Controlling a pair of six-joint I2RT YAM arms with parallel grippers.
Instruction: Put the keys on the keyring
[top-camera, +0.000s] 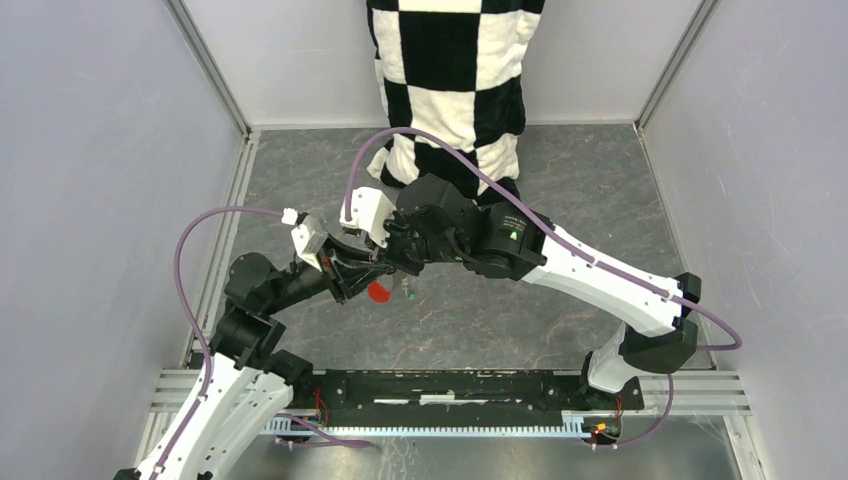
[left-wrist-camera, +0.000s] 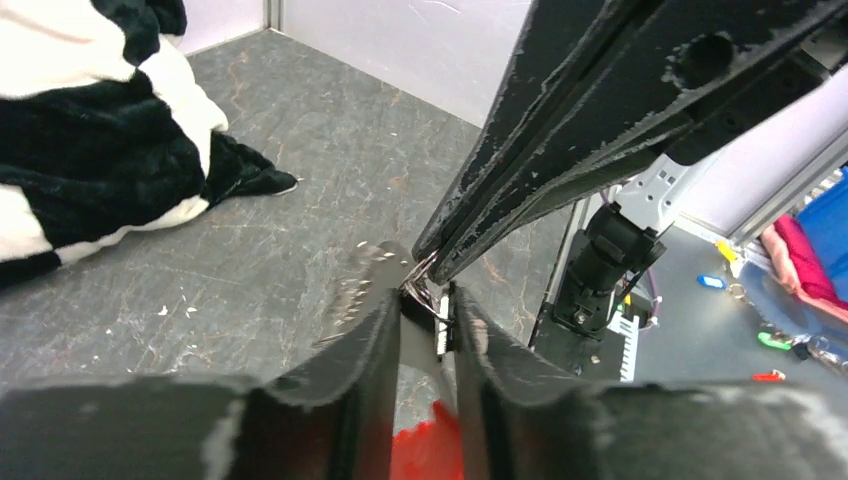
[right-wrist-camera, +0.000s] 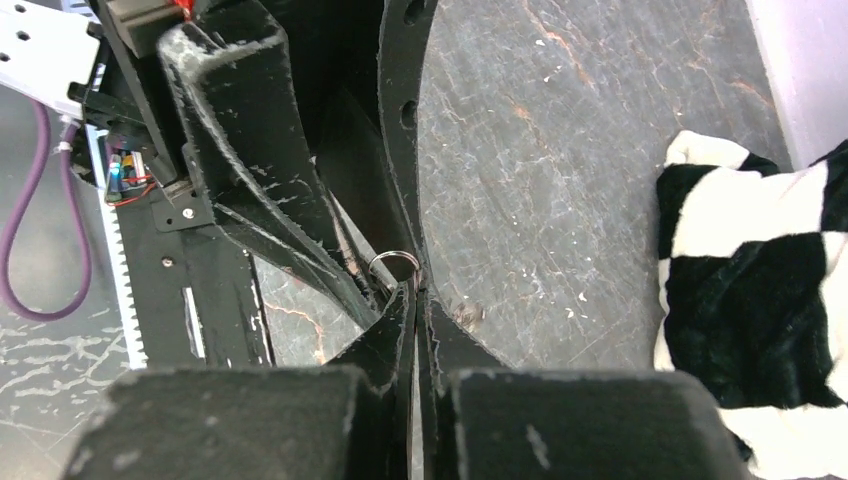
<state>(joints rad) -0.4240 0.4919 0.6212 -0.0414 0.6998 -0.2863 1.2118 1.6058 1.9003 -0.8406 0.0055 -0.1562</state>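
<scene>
Threading looks in hand: left gripper (left-wrist-camera: 425, 300) clamps the keyring (top-camera: 378, 291), right gripper (right-wrist-camera: 415, 292) pinched shut beside it; next needs fine alignment

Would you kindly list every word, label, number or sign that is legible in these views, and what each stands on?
No text can be read in any view.
pale marking by the green light on the right arm: too small to read.
white toothed strip at the near edge: no letters or digits legible.

The top camera looks down from behind; both close wrist cameras share the keyring (right-wrist-camera: 392, 262).
</scene>
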